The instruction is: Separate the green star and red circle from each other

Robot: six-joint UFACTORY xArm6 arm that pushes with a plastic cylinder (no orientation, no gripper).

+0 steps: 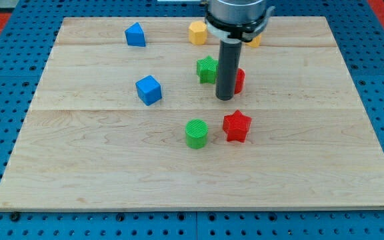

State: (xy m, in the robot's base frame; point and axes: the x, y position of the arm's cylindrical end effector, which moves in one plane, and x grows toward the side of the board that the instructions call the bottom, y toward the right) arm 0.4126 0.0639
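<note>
The desk [99, 167] is a pale wooden board. On it lie a blue block [135, 35] at the view's top left, a yellow block [197, 32] at top centre, another yellow block [255, 41] mostly hidden, a blue cube [149, 90] left of centre, a green star [206, 69], a red circle [239, 80], and lower down a green cylinder [196, 133] just beside a red star [237, 127].
</note>
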